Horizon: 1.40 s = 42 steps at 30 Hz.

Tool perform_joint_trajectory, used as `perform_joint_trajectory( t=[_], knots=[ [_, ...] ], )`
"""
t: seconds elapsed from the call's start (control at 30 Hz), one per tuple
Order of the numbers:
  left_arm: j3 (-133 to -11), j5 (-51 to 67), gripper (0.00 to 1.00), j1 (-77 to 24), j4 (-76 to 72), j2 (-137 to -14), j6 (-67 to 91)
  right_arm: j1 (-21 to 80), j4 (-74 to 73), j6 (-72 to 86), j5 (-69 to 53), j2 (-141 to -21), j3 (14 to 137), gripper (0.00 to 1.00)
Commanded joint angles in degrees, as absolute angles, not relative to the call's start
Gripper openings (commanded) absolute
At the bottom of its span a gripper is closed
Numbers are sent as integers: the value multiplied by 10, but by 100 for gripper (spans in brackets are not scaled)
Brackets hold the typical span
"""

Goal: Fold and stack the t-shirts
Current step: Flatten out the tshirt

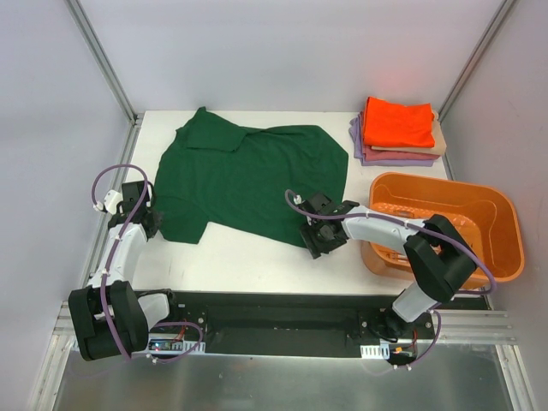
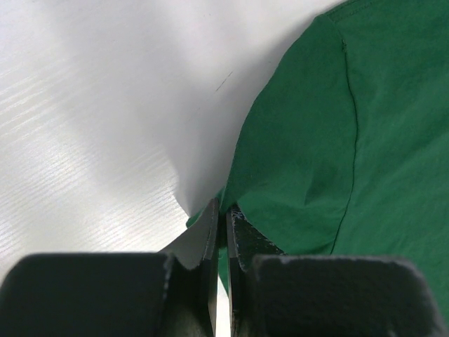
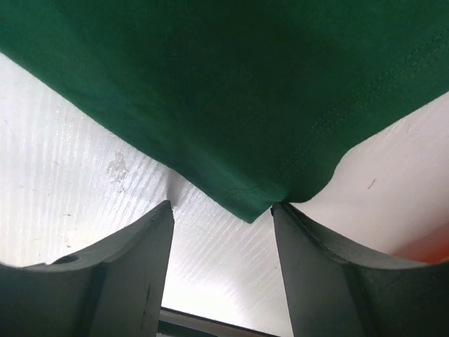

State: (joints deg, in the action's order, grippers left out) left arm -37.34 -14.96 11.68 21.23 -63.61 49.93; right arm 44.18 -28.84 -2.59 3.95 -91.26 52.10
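Note:
A large dark green t-shirt [image 1: 248, 175] lies spread on the white table. My left gripper [image 1: 152, 221] is at its near left corner, shut on the cloth edge; the left wrist view shows the jaws [image 2: 223, 214] pinching green fabric [image 2: 337, 140]. My right gripper [image 1: 318, 242] is open at the shirt's near right corner; in the right wrist view the corner [image 3: 252, 207] lies between the fingertips [image 3: 223, 207], touching the right finger. A folded stack sits at the back right: bright orange shirt [image 1: 398, 122] on top of tan [image 1: 439, 137] and lavender [image 1: 390, 158] ones.
An orange plastic basket [image 1: 445, 224] stands at the right, beside my right arm. The table's near edge [image 1: 257, 287] runs just on the near side of both grippers. A metal frame post [image 1: 103, 60] stands at the back left.

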Motion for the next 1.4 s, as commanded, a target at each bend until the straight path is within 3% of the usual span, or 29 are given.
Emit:
perform_joint_trajectory(
  t=[0.0,0.23,0.4,0.73,1.07,1.37],
  knots=[
    [-371,-150,0,119,203,-629,494,443,-277,-24,47,-932,533,60],
    [-370,-151,0,119,203,-628,495,437,-259,-2,73,-953,522,47],
    [-369,-151,0,119,203,-625,494,432,-256,18,90,-963,519,45],
    [-373,-142,0,119,202,-624,486,418,-233,29,92,-938,515,2],
    [-431,-88,0,119,201,-592,466,389,-229,23,99,-810,575,1],
    [-620,-18,0,118,190,-602,476,313,-232,-18,108,-762,727,1]
  ],
)
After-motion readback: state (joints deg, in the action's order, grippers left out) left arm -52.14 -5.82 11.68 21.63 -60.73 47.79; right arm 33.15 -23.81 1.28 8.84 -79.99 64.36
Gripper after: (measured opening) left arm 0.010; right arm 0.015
